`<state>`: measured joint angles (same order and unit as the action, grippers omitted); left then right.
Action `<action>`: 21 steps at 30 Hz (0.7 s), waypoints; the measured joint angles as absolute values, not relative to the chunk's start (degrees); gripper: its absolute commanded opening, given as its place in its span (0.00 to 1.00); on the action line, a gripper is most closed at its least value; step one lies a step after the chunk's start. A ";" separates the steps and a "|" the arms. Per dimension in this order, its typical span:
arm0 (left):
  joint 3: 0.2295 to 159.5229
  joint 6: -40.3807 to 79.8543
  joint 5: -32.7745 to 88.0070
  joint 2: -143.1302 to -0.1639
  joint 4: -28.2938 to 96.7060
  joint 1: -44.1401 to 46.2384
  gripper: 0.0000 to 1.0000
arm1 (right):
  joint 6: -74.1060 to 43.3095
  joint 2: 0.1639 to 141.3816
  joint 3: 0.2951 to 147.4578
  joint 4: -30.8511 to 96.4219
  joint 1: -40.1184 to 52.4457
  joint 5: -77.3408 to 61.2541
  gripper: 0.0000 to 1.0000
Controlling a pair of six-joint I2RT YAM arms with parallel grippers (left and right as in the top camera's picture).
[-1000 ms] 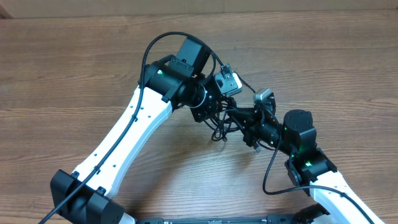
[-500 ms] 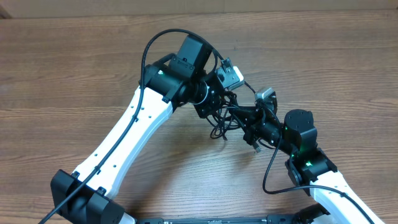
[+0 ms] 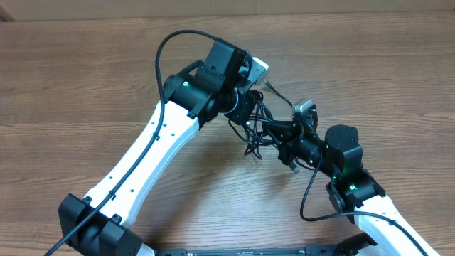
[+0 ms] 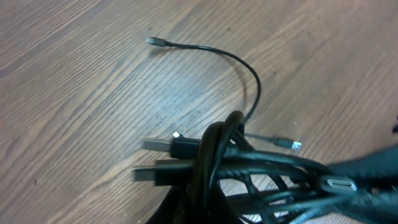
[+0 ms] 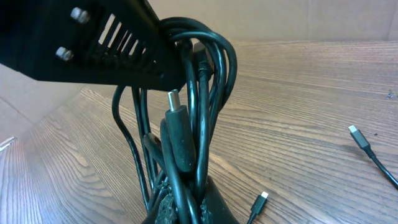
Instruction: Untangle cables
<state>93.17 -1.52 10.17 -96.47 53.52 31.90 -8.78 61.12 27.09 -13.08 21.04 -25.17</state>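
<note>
Basically, cables (image 3: 254, 134) sit bunched mid-table (image 3: 85, 64), strung betw. both grippers. L gripper (image 3: 244, 116) is clenched on the bunch's upper-left side, R gripper (image 3: 279, 136) clamped on its lower-right, so the taut axis runs diagonally betw. them, both equally near. Two plug ends trail free on the wood. No containers visible.
</note>
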 measured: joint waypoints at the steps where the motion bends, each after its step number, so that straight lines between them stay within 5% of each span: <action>1: 93.17 -0.14 9.61 -96.47 53.43 31.90 0.04 | -8.78 61.12 27.09 -13.08 21.04 -25.15 0.04; 21: 93.17 26.44 1.58 -96.47 52.88 31.90 0.05 | -8.75 61.12 27.09 -13.28 21.04 -25.06 0.04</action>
<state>93.17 26.44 1.58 -96.47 52.88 31.90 -8.75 61.12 27.09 -13.28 21.04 -25.06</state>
